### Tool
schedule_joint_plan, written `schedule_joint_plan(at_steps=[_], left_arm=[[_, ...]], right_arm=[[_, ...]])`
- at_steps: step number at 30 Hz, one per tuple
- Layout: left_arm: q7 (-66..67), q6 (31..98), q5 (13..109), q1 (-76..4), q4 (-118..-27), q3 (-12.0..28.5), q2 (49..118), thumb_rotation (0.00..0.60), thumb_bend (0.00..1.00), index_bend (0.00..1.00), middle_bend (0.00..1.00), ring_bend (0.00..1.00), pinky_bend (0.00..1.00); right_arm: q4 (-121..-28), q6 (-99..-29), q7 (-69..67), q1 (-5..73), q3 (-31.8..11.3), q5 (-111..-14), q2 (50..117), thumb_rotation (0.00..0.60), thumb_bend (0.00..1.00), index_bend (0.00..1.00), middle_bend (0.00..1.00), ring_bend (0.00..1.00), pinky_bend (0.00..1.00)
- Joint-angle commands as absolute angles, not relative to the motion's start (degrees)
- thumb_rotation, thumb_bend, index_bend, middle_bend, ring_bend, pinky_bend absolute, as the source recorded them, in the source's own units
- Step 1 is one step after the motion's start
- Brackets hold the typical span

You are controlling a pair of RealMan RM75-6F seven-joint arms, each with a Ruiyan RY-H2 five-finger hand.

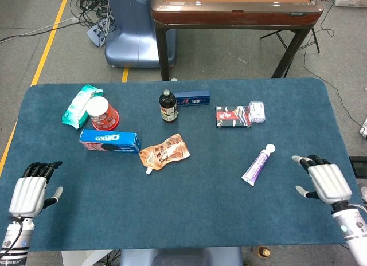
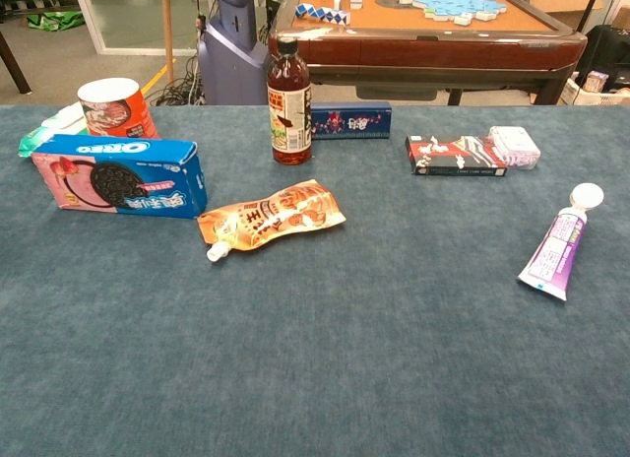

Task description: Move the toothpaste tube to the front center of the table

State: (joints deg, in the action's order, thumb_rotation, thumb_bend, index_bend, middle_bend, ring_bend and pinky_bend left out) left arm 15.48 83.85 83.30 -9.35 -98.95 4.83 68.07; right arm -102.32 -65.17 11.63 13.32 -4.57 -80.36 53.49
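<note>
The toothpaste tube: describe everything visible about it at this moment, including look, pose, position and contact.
The toothpaste tube is a purple squeeze tube, apparently soft plastic, with a paler printed label and a round white cap. It lies flat on the blue table cover, right of centre, slanted so the cap points toward the far right and the flat crimped end toward the robot. Nothing touches it but the cover. The right hand hovers to its right, apart from it, holding nothing. The chest view shows the tube near the right edge.
</note>
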Motion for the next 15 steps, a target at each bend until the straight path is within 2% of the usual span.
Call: schedule_joint_plan(at_steps=[1,6,15], left_arm=[[14.7,84.0,84.2,-9.6,-98.3,4.8,68.2,0.6,0.27,0.21,0.29,0.22,0.13],[13.8,83.8,84.2,-9.9,-97.1,4.9,68.8,0.6,0.27,0.21,0.3,0.22,0.13],[13.0,83.1,83.4,-9.9,-95.6,4.6,69.5,0.6,0.27,0.21,0.3,0.22,0.13]], right_arm=[[-103.2,-58.9,14.9,17.8,-5.0,-77.8,52.8,0.6,0.31,0.2,0.33,0.19,0.33],[-101.9,-52.6,16.7,21.9,-5.1,-74.0,54.6,0.6,0.32,0.19,0.33,0.19,0.33],[-94.7,-46.4,18.5,26.8,-4.8,-68.2,60.6,0.6,0.32,0.18,0.33,0.19,0.33]])
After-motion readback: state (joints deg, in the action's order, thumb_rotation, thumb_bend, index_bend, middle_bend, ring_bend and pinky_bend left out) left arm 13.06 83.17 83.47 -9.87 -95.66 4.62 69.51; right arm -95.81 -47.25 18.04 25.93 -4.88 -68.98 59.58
